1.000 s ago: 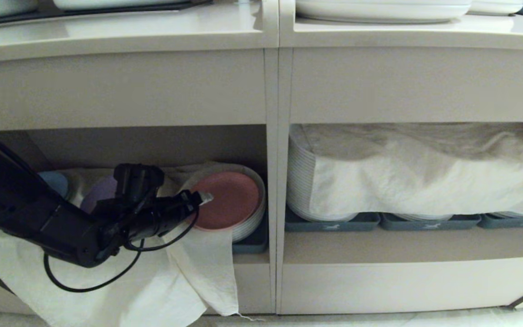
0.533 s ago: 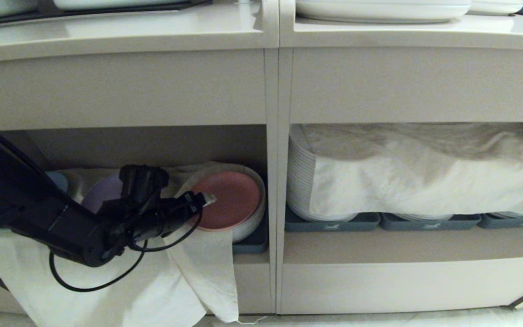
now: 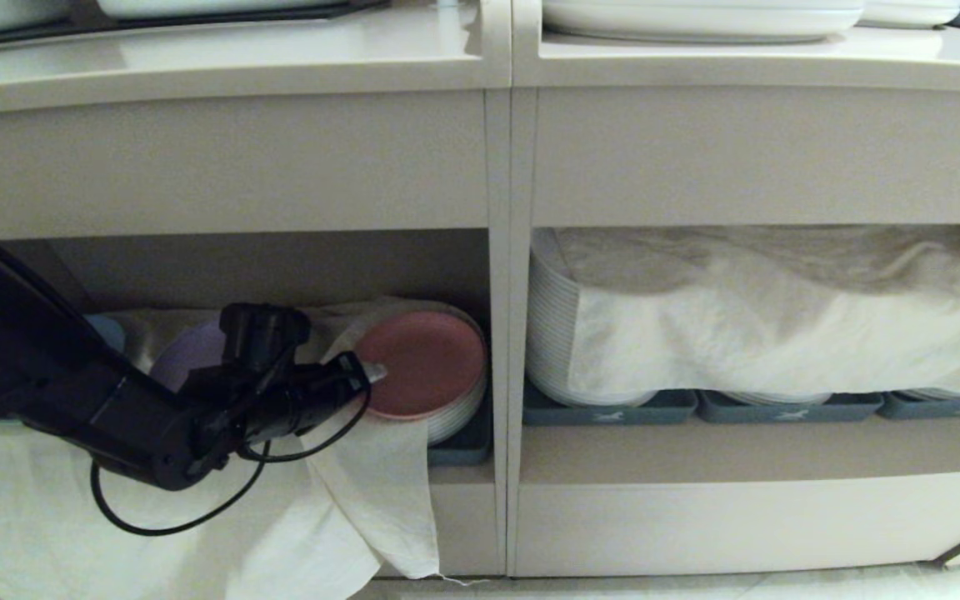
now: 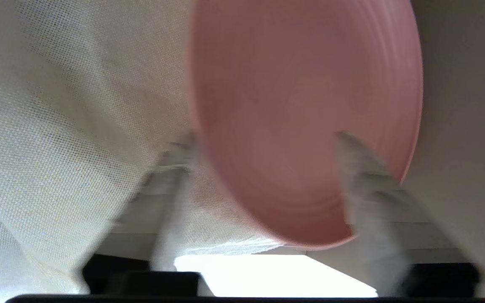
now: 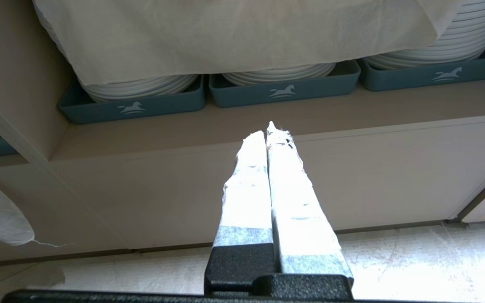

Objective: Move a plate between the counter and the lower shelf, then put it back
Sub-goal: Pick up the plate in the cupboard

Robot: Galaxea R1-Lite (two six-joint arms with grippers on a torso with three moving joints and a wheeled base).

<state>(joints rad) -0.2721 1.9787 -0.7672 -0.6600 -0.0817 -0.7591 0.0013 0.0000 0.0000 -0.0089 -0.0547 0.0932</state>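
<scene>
Down in the lower shelf [image 3: 280,267], left claw [image 3: 367,372] straddled the pink plate's [image 3: 426,364] rim — fingers [image 4: 364,176] apart, not clamped, white cloth [image 3: 347,492] beside — right claw [image 5: 270,134] pressed together, parked.

A: Where's the plate [image 3: 430,362]?
B: In the lower shelf [image 3: 280,267], atop a stack in a tray [image 3: 459,446], hard against the divider [image 3: 501,333]. Left gripper [image 3: 373,372] at its 9 o'clock edge.
A: Cloth [image 3: 347,508]?
B: Draped out over the shelf's front lip, from the plate's 7 o'clock.
A: Beyond the divider?
B: Covered plate stacks [image 3: 563,333] at 3 o'clock. Counter [image 3: 222,58] on top, 12 o'clock.
</scene>
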